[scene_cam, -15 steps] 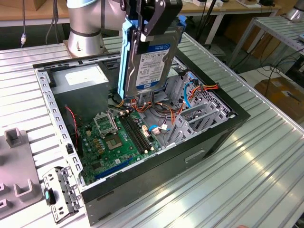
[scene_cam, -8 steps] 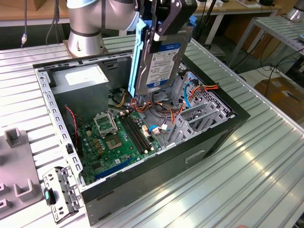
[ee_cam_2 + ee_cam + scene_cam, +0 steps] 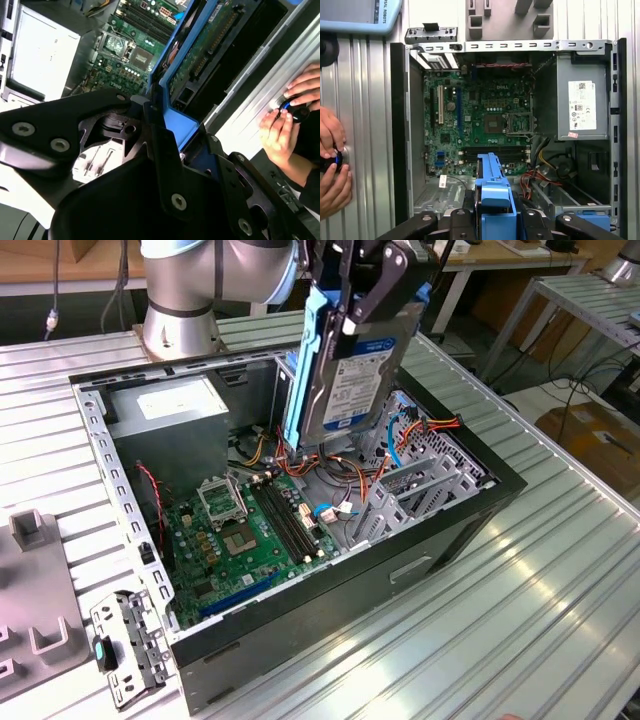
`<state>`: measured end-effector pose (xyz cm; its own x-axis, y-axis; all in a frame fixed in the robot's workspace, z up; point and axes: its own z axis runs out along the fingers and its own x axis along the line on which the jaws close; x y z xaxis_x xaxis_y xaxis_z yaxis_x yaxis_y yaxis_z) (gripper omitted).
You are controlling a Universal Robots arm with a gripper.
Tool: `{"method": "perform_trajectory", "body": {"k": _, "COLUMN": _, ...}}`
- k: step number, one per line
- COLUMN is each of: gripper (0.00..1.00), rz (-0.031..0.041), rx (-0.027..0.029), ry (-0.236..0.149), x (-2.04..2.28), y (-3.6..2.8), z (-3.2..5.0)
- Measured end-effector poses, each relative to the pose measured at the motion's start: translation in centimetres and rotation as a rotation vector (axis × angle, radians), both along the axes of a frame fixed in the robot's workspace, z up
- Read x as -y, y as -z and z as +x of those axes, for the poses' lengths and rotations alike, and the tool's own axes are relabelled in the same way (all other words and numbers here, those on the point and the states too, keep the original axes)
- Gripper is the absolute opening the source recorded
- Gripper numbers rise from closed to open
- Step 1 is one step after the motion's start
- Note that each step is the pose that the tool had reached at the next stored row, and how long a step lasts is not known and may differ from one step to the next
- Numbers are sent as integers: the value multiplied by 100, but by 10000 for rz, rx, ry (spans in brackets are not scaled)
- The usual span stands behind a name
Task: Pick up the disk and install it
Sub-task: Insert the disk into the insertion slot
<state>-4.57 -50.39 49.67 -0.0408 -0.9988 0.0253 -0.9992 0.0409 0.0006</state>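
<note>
Disk [image 3: 345,375], a flat silver-metal hard drive with a white-and-blue label and blue plastic rails, stands steeply on edge, pinched across its thickness by the arm's black fingers [image 3: 383,285]. It hangs in the air above the open black computer case [image 3: 450,530], over the cables beside the green motherboard [image 3: 240,530]. The case lies on a ribbed metal surface [image 3: 560,570], where a person's hands [image 3: 332,165] show just beside it in the first wrist view.
</note>
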Motion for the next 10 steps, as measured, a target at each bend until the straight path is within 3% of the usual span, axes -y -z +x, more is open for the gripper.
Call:
{"method": "perform_trajectory", "body": {"k": 3, "gripper": 37, "rz": 3, "rx": 1, "ry": 1, "x": 58, "y": 18, "z": 26}}
{"method": "perform_trajectory", "body": {"k": 10, "gripper": 37, "rz": 0, "rx": 0, "ry": 0, "x": 82, "y": 68, "z": 156}}
